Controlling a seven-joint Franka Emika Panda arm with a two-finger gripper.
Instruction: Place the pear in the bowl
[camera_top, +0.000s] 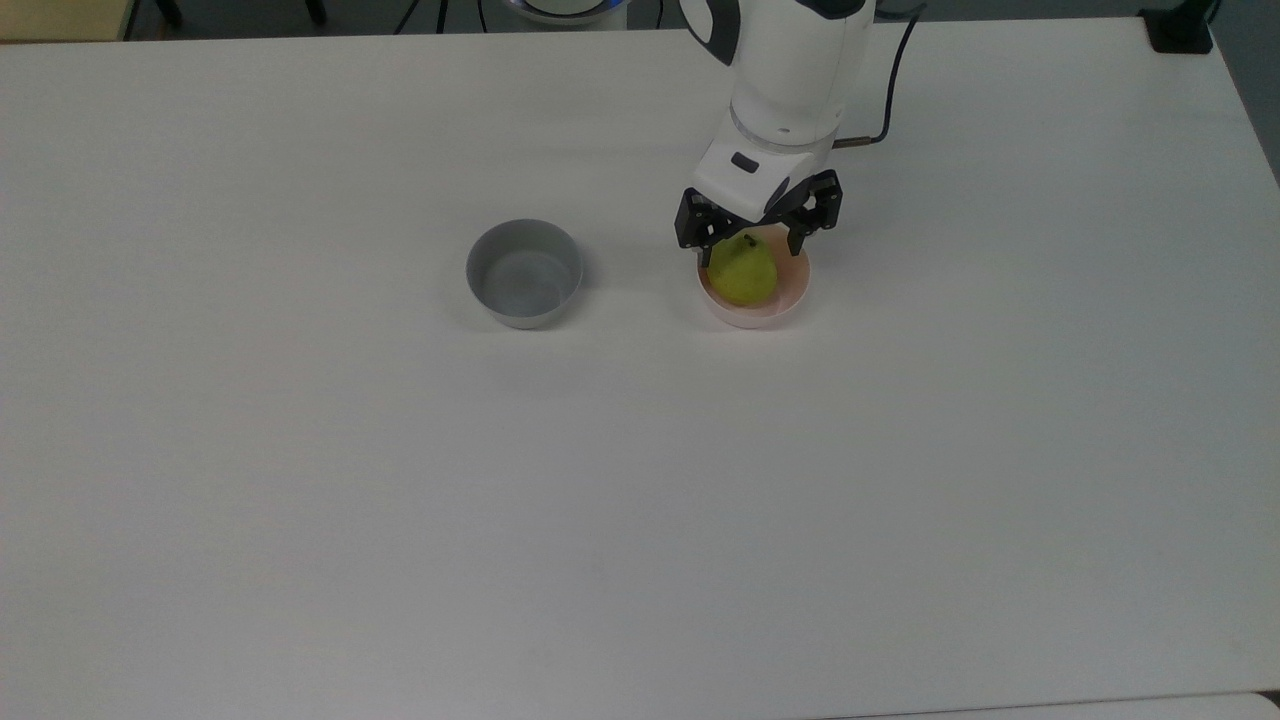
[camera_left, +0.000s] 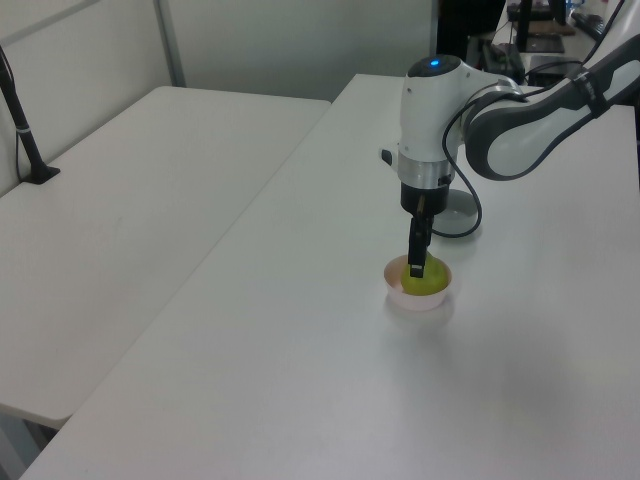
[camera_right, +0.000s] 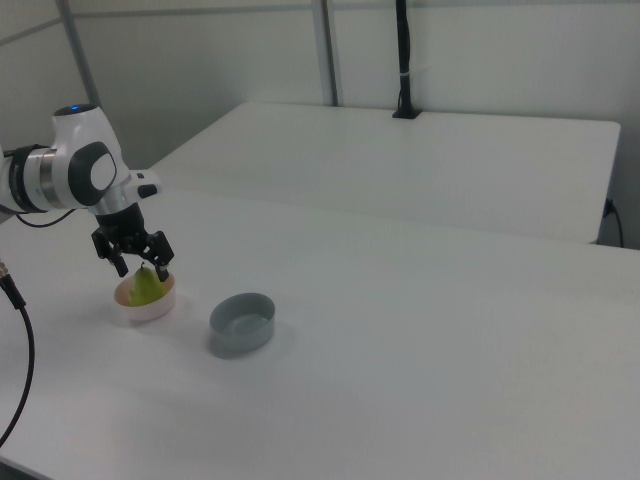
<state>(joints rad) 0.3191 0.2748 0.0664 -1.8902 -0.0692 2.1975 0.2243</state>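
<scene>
The pear sits in the pink bowl, stem up. The gripper hangs just above it, fingers spread wide on either side and gripping nothing. A grey bowl stands on the table at the pink bowl's 9 o'clock in the top view.

The yellow-green pear sits inside the small pale pink bowl, its dark stem pointing up toward the top view's top edge.
</scene>
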